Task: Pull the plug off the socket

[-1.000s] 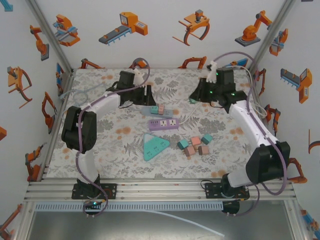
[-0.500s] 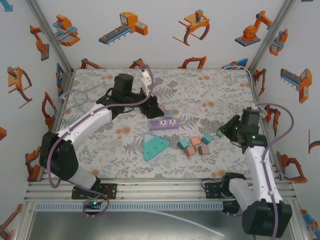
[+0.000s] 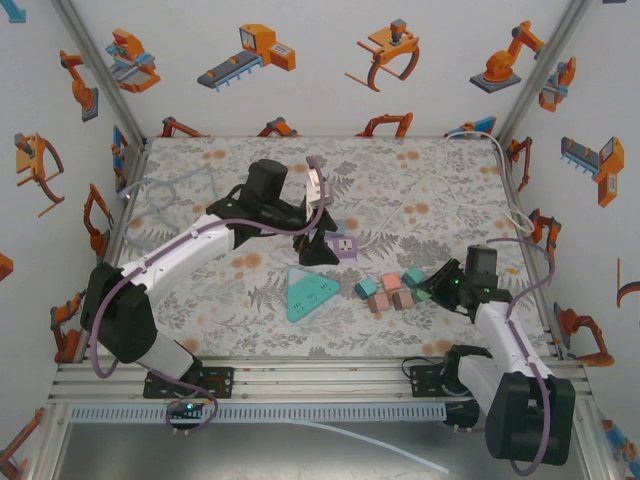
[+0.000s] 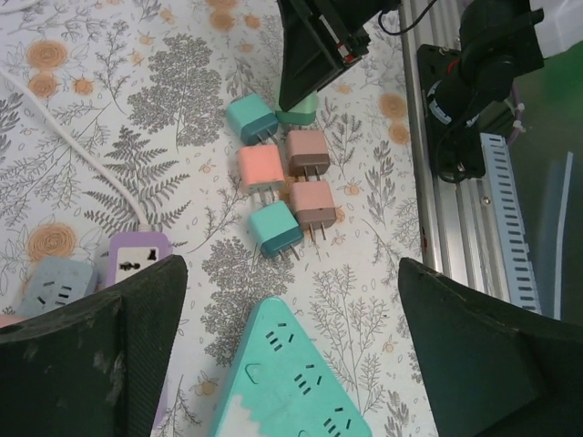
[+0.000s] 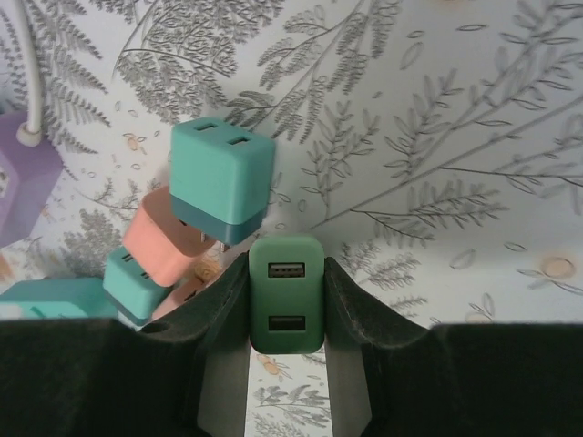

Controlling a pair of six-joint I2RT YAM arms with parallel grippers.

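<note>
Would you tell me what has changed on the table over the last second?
The right gripper, shut on the green USB charger plug, swung from the far side back to the near side and now holds it beside the pile of loose pink, teal and brown plugs. The left gripper moved right and nearer, to the purple power strip, and opened. The teal triangular power strip and the pile stayed put.

- The fern-printed tabletop (image 3: 200, 165), white with grey leaves and orange blossoms, lies before me under bright, even light.
- Behind it I see a white back wall (image 3: 320, 100) dotted with orange and blue robot-arm cartoons.
- A left wall (image 3: 40, 230) and a right wall (image 3: 600, 240) flank it, with the same pattern.
- Aluminium posts (image 3: 98, 70) rise from its far corners.
- Along its near edge run aluminium rails (image 3: 320, 375), then a white slotted cable duct (image 3: 330, 412).
</note>
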